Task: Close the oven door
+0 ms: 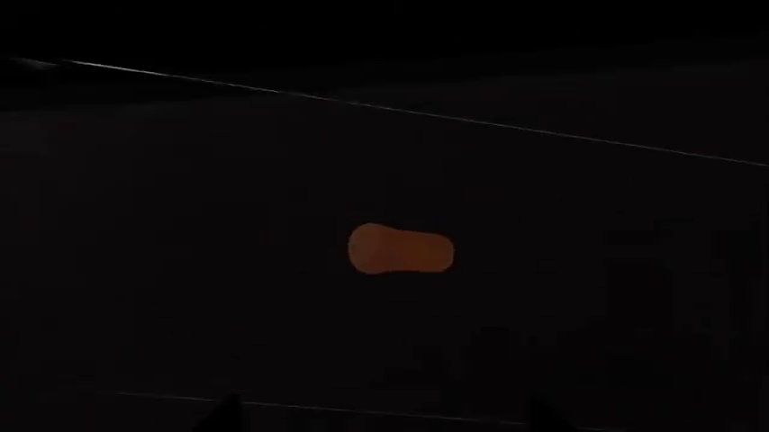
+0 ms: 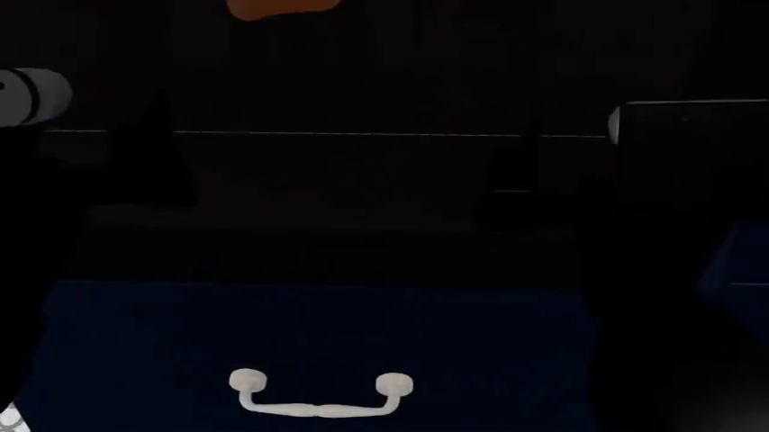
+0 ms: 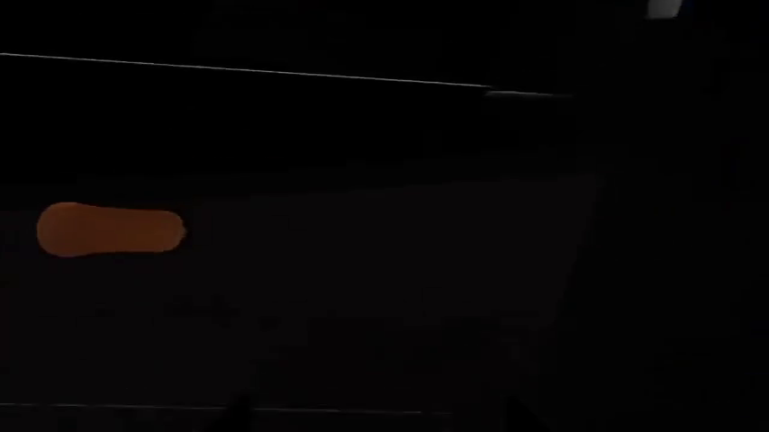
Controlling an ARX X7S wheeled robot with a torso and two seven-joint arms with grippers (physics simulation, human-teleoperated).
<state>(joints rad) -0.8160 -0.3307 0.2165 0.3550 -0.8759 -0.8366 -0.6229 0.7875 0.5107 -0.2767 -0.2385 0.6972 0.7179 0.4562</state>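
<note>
Almost everything is dark. The oven door (image 2: pixel 360 207) is a wide glossy black panel across the middle of the head view, with a thin bright edge line (image 2: pixel 360 134). It also fills the left wrist view as the oven door (image 1: pixel 240 297) and the right wrist view as the oven door (image 3: pixel 360 288). My left gripper (image 2: pixel 154 157) and right gripper (image 2: pixel 514 175) are dim shapes reaching up to that edge line. The left gripper (image 1: pixel 384 416) and the right gripper (image 3: pixel 375 416) each show two faint fingertips set far apart, nothing between them. Whether they touch the door is unclear.
An orange blob (image 2: pixel 283 7) shows beyond the door; it appears as the orange blob (image 1: pixel 401 249) and the orange blob (image 3: pixel 111 229). A navy drawer front (image 2: pixel 144 342) with a white curved handle (image 2: pixel 320 396) lies below. My black right arm (image 2: pixel 691 198) fills the right side.
</note>
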